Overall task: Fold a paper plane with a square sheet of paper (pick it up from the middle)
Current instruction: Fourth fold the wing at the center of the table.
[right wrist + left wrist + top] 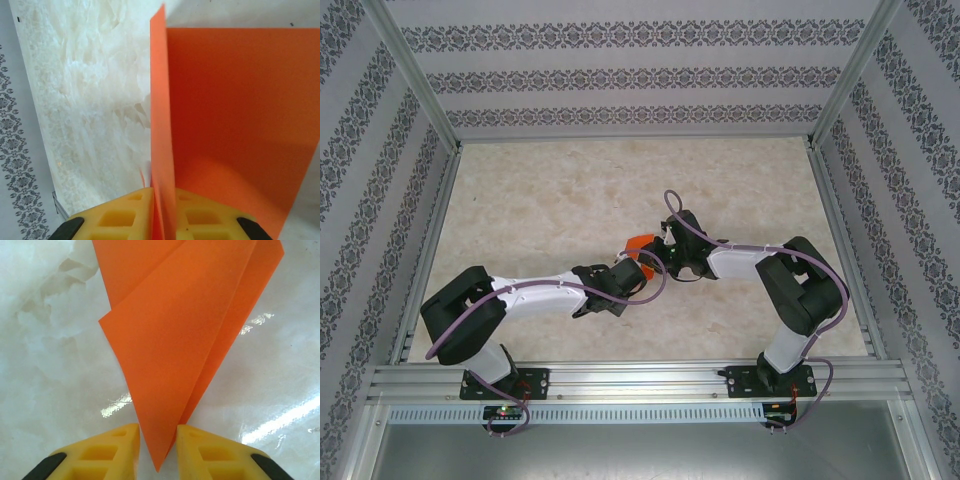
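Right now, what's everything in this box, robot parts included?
paper: one, bright orange, folded to a point, mid-table between the arms
table: one, pale marbled, under everything
walls: three, grey-patterned white, around the table
rail: one, silver, near edge, under the arm bases
left arm, right arm: two, white and black, meeting mid-table
left end effector: one, yellow, fingers apart, paper's tip between them
right end effector: one, yellow, pinching an upright fold of paper

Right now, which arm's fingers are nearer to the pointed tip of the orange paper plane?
Left. The left gripper straddles the tip of the paper plane, one finger on each side. The right gripper pinches an upright fold, away from that tip.
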Action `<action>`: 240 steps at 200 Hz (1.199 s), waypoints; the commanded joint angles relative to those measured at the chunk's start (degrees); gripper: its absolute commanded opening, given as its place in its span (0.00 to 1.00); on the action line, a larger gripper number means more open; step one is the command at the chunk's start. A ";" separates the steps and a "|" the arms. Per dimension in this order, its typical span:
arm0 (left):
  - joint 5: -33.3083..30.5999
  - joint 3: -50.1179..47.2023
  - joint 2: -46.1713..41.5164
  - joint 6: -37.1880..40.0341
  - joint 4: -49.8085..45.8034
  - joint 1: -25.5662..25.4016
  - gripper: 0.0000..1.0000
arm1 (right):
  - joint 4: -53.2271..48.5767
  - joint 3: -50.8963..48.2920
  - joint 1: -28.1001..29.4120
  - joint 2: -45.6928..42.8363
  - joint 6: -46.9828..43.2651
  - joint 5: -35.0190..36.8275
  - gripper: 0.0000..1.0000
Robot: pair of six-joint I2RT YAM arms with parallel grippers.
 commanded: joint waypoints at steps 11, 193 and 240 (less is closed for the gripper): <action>-1.67 0.52 -1.01 1.44 1.67 -0.95 0.25 | 0.62 0.12 -0.32 -0.96 0.06 -0.83 0.16; 20.21 -7.03 -8.58 1.61 10.57 7.58 0.02 | -7.16 -6.63 -2.69 -19.34 -3.64 9.38 0.38; 30.22 -10.05 -7.96 0.99 14.79 12.07 0.02 | -6.91 -7.86 -2.02 -22.07 -4.87 8.61 0.39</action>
